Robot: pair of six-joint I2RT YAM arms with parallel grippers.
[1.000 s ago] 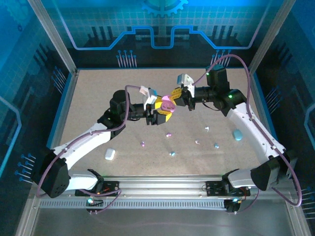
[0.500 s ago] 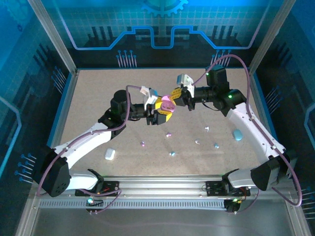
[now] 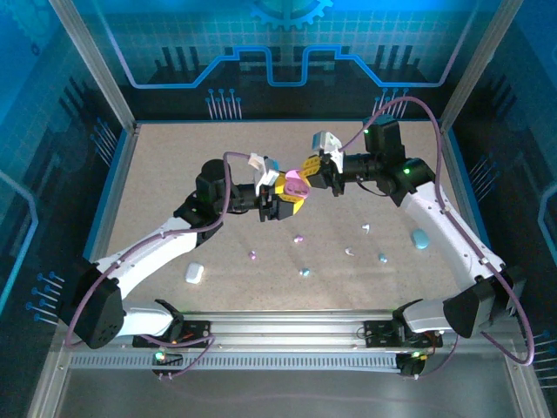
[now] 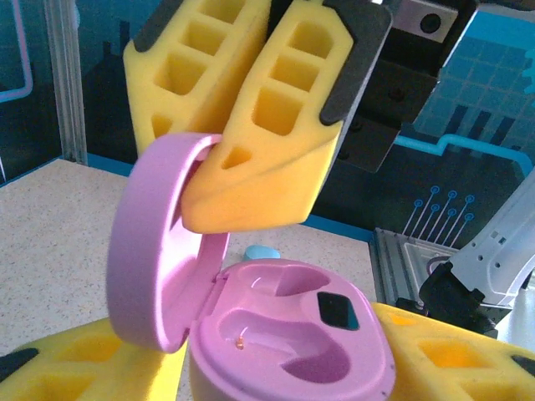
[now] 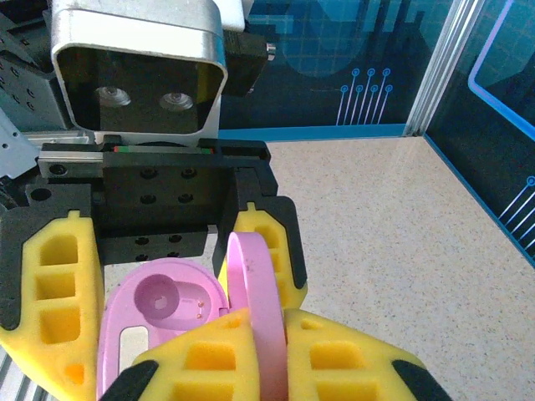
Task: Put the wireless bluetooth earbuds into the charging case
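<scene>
1. Holding the charging case [image 4: 292, 342] raised over the middle of the table [image 3: 165, 174], both arms meet there.
2. Left gripper [image 3: 287, 202]: yellow pads press on either side of the case body, clamping it.
3. Right gripper [image 4: 238, 167]: fingers pinched together on the rim of the lid [image 4: 146, 251], which stands open and nearly upright.
4. Earbuds lie loose on the table, nearer the arm bases and apart from one another: purple [image 3: 298, 237] and [image 3: 252, 254], light blue [image 3: 305, 272] and [image 3: 382, 258], white [image 3: 365, 228] and [image 3: 349, 251].
5. White case [image 3: 193, 273] lies beside the left arm; light blue case [image 3: 420, 238] lies beside the right arm.
</scene>
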